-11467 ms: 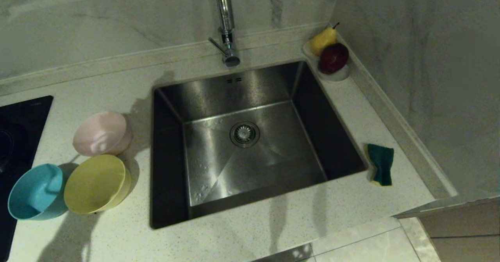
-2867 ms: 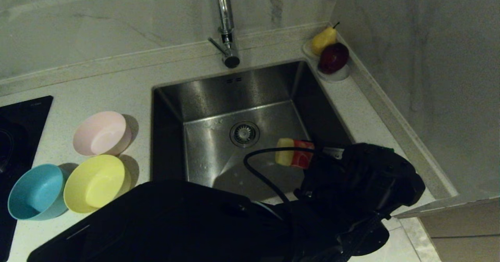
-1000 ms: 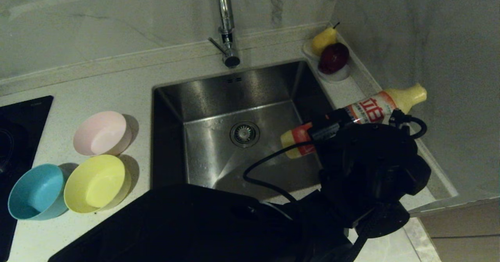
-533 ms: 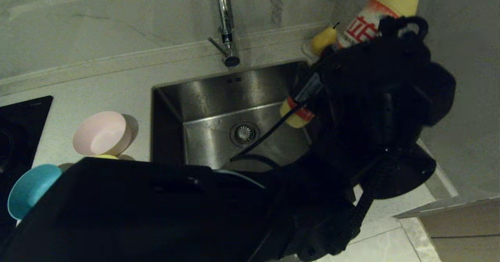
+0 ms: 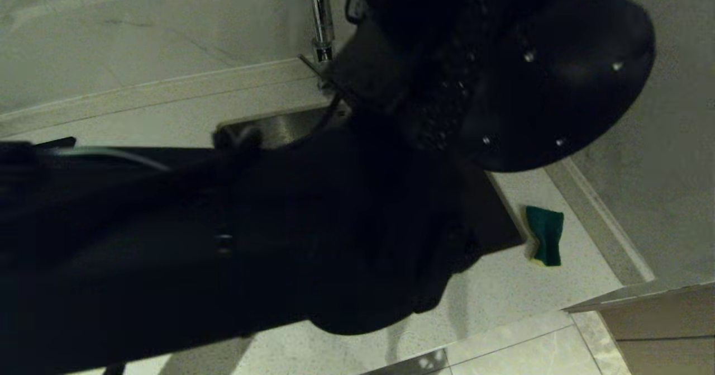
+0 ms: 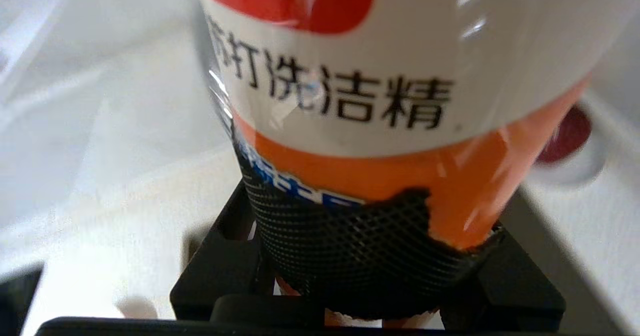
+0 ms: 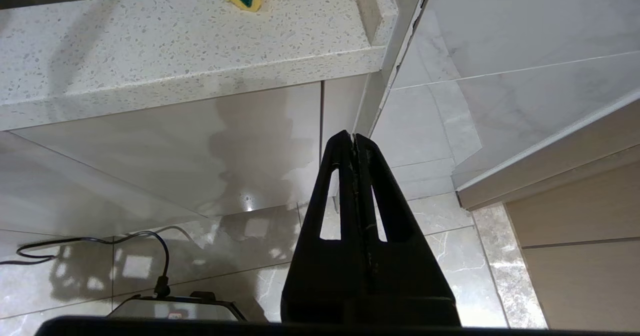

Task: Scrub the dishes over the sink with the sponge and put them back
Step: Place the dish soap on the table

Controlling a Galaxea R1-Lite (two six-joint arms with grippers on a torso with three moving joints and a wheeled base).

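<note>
Now, left fingers [image 6: 350, 256]: I see the mesh-covered pads clamped on the lower body of a bottle [image 6: 380, 100], white label with dark characters, orange band beneath.
Left gripper [image 6: 360, 276]: I hold the bottle close before the wrist camera, so it fills most of that view.
Left arm [image 5: 313, 218]: I have it raised across the head view, hiding nearly all the sink [image 5: 279, 132] and the counter on my left.
Right gripper [image 7: 354, 145]: I see its fingers pressed together, nothing between them; it hangs higher than the counter edge, pointing at the floor tiles.
Sponge [image 5: 544, 235]: it lies green face up on the counter [image 5: 503, 302], just beside the sink's right rim.
Tap [image 5: 319, 17]: upright behind the sink, partly covered by the arm.
Bowls: I cannot see them; the arm blocks that side.
</note>
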